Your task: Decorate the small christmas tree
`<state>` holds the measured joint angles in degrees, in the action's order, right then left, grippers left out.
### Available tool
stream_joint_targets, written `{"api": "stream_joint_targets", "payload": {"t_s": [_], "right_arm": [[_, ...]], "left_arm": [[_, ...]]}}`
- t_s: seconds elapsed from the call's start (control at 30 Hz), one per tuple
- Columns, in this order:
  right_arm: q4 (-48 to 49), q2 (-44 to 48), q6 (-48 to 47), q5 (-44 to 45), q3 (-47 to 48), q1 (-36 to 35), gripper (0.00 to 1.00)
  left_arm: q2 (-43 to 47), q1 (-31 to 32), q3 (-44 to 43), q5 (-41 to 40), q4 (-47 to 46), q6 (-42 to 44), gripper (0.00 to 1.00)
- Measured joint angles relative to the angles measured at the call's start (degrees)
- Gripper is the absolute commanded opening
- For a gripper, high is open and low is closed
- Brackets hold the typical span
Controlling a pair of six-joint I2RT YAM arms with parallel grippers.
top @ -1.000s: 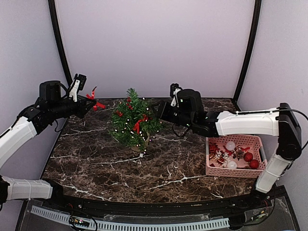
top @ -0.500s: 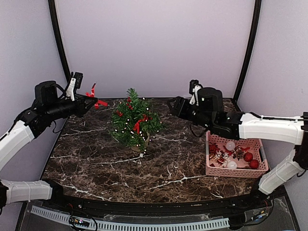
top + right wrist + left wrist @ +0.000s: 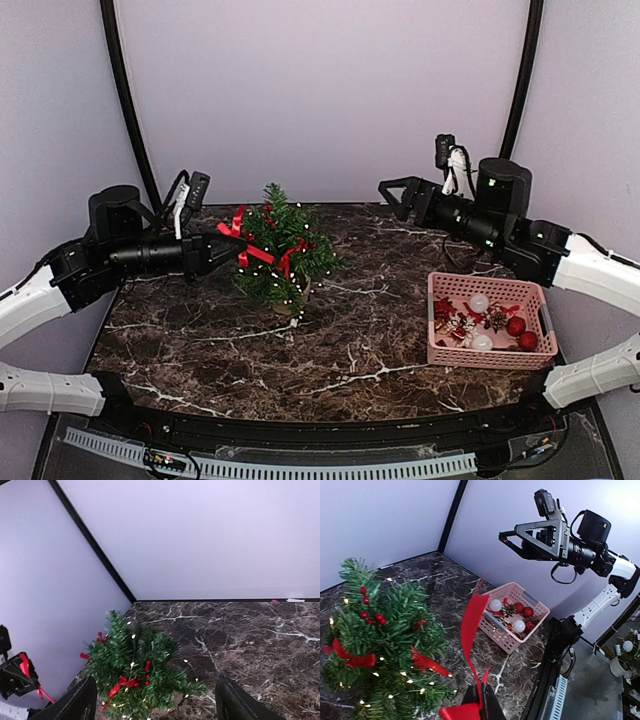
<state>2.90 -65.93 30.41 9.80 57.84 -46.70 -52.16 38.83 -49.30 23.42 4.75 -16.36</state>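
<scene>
Clamping a red bow (image 3: pixel 238 224), left jaws hover beside the tree (image 3: pixel 282 250).

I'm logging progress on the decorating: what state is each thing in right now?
small christmas tree: standing, lit, partly decorated.
red bow: pinched in the left gripper, close to the tree, not yet attached.
left gripper: shut on the red bow.
right gripper: open, empty, raised.
pink basket: holds red and white baubles.
</scene>
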Motion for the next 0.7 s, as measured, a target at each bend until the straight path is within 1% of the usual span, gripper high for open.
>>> {"api": "stream_joint_targets", "payload": {"t_s": [0.17,0.2,0.27,0.4,0.53,0.7], "right_arm": [[-1.53,1.42,-2.49,-11.5,0.0,0.04,0.82],[-1.75,1.44,-2.78,-14.53,0.0,-0.02,0.8],[-1.99,1.42,-3.08,-19.78,0.0,-0.37,0.71],[-2.27,0.85,-3.5,-28.15,0.09,-2.78,0.66],[-2.14,-1.49,-3.37,-35.32,0.33,-5.57,0.68],[-0.59,-5.95,-2.38,-41.09,0.83,-9.07,0.69]], "left_arm": [[-2.8,4.35,-0.9,4.94,-0.11,-1.81,0.0],[-3.43,4.96,-1.22,6.43,-0.13,-2.12,0.0],[-4.57,5.75,-1.97,9.53,-0.24,-2.56,0.0],[-7.45,6.54,-4.68,16.31,-0.07,-2.62,0.0],[-10.84,6.97,-7.82,21.05,2.34,-0.72,0.0],[-13.99,7.32,-9.29,23.76,5.33,1.27,0.0]]}}
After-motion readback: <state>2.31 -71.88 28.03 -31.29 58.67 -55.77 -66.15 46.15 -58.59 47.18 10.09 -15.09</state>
